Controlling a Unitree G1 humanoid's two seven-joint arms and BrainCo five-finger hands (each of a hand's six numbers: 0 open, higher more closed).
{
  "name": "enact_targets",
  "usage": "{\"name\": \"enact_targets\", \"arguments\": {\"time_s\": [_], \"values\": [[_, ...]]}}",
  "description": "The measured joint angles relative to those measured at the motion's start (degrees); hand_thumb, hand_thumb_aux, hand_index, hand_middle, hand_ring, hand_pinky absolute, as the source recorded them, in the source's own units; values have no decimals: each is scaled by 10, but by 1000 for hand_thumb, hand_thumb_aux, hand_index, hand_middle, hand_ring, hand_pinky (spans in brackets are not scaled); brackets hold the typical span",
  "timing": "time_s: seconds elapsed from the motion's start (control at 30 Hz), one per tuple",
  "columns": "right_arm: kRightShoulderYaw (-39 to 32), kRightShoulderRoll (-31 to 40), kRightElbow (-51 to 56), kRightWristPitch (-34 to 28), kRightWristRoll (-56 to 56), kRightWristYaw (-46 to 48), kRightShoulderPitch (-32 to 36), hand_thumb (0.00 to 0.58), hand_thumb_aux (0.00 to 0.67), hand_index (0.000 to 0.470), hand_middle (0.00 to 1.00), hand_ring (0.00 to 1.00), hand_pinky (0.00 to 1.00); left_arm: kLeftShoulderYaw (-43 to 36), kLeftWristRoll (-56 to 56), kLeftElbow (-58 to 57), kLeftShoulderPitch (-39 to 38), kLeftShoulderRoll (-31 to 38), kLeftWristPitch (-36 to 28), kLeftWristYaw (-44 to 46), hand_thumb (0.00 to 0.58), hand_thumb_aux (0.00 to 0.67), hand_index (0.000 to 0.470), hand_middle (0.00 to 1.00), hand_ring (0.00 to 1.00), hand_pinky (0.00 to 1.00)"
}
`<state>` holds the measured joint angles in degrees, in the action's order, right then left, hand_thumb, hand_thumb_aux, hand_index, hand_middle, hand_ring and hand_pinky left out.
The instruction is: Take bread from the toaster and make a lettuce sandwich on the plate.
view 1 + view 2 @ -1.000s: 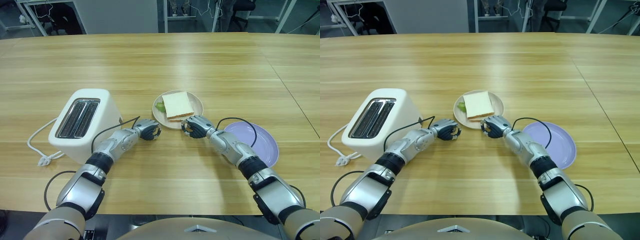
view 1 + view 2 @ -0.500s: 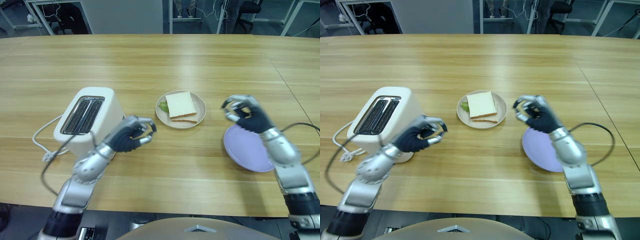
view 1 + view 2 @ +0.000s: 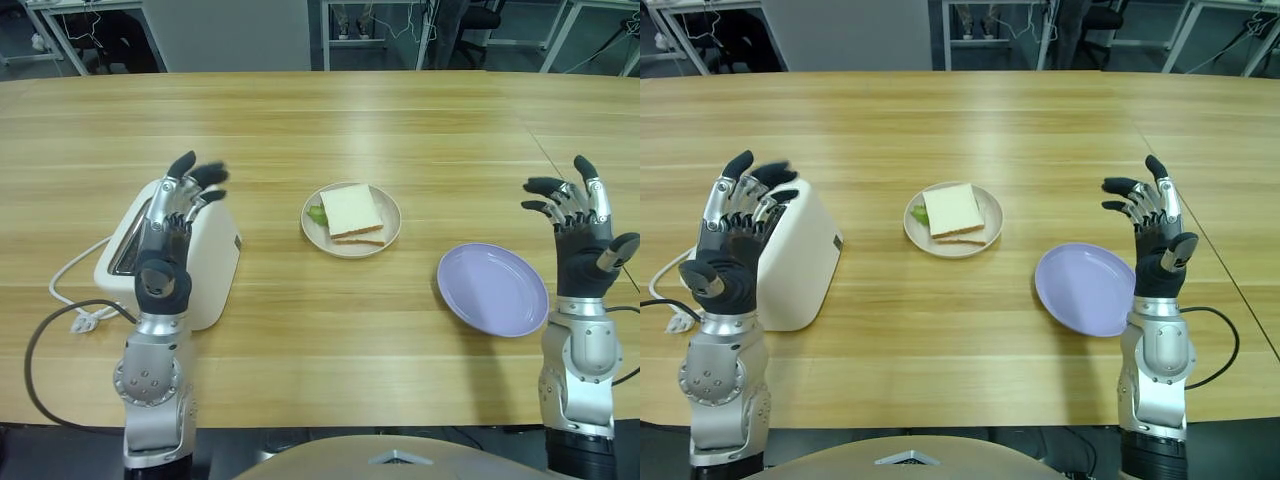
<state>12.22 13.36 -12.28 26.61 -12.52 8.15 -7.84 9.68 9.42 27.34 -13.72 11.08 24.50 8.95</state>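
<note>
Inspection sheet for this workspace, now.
Surface: wooden table, nothing spilled.
Job's things: toaster at the left; sandwich with lettuce at its edge, on the beige plate.
Clutter: purple plate, nothing on it.
Hands: left hand and right hand upright, fingers spread, holding nothing.
Cables: white cord beside the toaster; black cable by the left arm, another by the right.
Surroundings: desk frames behind the table.

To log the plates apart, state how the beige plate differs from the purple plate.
The beige plate carries a sandwich with lettuce peeking out at its left; the purple plate holds nothing. The beige plate sits mid-table, farther from the robot; the purple plate lies nearer, by the right hand. Both are round and lie flat on the table.
</note>
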Motion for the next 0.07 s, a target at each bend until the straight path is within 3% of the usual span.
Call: {"name": "enact_targets", "arguments": {"time_s": [0.07], "values": [[-2, -5, 7, 5, -10, 13, 0, 0, 0, 0, 0, 0, 0, 2, 26, -19, 1, -4, 3, 8, 0, 0, 0, 0, 0, 0]]}}
